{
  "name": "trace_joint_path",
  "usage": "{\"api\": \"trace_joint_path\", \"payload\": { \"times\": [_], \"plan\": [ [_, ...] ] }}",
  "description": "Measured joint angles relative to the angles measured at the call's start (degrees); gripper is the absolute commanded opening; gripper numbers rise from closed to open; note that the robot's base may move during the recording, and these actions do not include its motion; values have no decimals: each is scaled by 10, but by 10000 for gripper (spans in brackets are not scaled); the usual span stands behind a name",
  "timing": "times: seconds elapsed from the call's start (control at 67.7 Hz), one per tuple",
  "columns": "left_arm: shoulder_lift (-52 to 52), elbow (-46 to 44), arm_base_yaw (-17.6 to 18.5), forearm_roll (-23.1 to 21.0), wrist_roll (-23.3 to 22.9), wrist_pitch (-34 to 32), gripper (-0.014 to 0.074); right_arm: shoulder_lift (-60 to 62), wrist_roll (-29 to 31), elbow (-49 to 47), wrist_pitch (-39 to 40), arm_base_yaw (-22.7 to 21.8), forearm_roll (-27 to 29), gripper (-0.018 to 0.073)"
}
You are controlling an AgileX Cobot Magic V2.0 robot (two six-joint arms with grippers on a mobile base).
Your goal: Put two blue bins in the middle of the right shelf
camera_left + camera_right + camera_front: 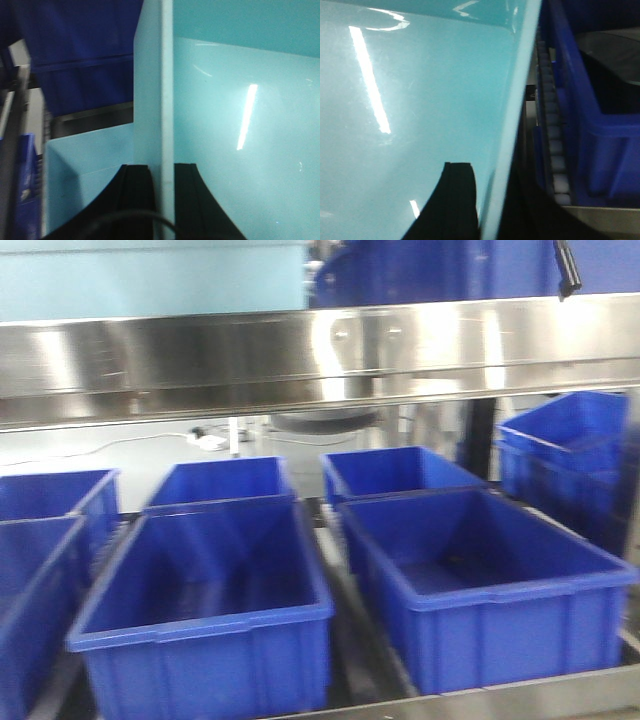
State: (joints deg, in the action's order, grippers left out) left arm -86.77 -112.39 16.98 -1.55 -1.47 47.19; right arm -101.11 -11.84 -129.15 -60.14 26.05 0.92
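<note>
A pale blue bin (pixel 240 125) fills both wrist views, glossy with light streaks. My left gripper (pixel 161 167) is shut on one of its upright walls, a black finger on each side. My right gripper (pixel 487 172) is shut on the bin (pixel 420 100) at its rim; one finger lies on the inner face and the other is mostly hidden behind the rim. In the front view the same pale bin (pixel 150 280) shows at the top left, above the steel shelf beam (pixel 300 350). The grippers themselves do not show in the front view.
Below the beam, several dark blue bins stand on the shelf: two large ones in front (pixel 205 590) (pixel 480 580), smaller ones behind (pixel 225 480) (pixel 395 472), a stack at the right (pixel 570 440). A dark blue bin (pixel 600 100) and a roller track (pixel 552 145) lie right of the held bin.
</note>
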Motion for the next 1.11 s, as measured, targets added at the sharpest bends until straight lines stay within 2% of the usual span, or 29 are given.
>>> {"api": "trace_joint_path", "payload": {
  "times": [1.107],
  "plan": [
    [0, 0, 0, 0, 0, 0, -111, 0, 0, 0, 0, 0, 0, -152]
  ]
}}
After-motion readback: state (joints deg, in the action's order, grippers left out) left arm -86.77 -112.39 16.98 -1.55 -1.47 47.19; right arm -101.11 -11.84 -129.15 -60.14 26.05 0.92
